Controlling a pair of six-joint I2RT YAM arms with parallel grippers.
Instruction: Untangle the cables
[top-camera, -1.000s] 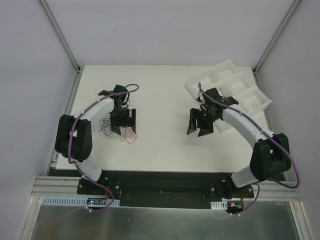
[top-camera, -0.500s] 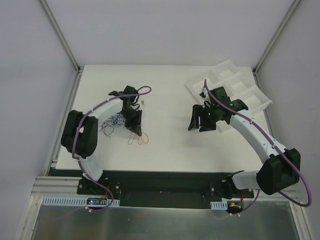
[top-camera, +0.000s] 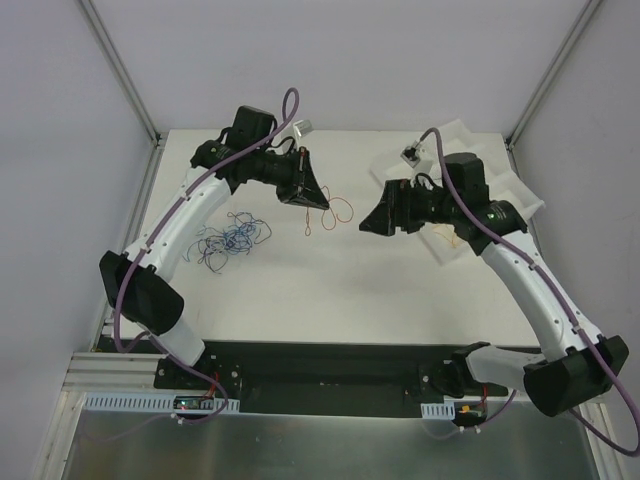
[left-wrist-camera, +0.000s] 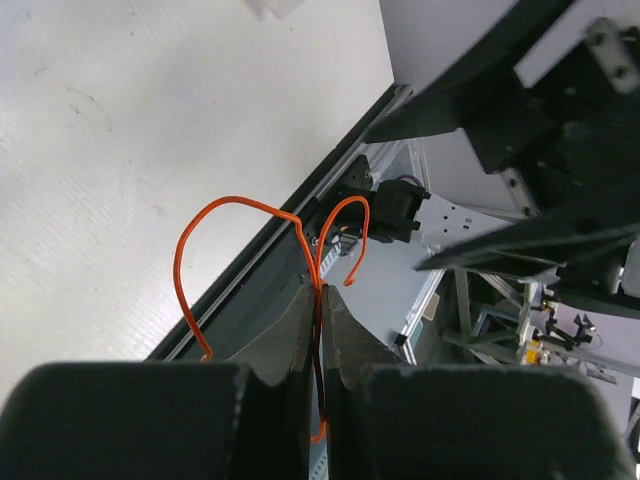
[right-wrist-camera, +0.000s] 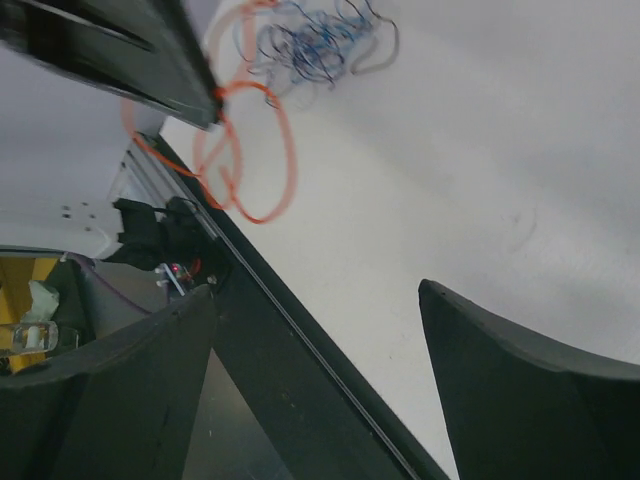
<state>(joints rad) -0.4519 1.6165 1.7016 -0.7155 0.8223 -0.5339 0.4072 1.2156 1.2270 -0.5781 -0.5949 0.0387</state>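
The left jaws clench the orange cable (left-wrist-camera: 179, 262) above the desk (top-camera: 330, 290). The other cables (top-camera: 228, 240) lie tangled at its 8 o'clock. The right jaws, spread wide at its 3 o'clock, should close on the free loop, then draw away slowly.

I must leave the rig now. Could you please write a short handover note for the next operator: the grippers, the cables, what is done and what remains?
Left gripper: shut on the orange cable, holding it up above the table, apart from the other wires.
Right gripper: open and empty, facing the orange loops.
Other cables: a blue and black tangle lies on the table, left of centre.
Done: one orange cable is free of the tangle.
Left: set it down, perhaps in the white tray, then separate the tangle wire by wire.
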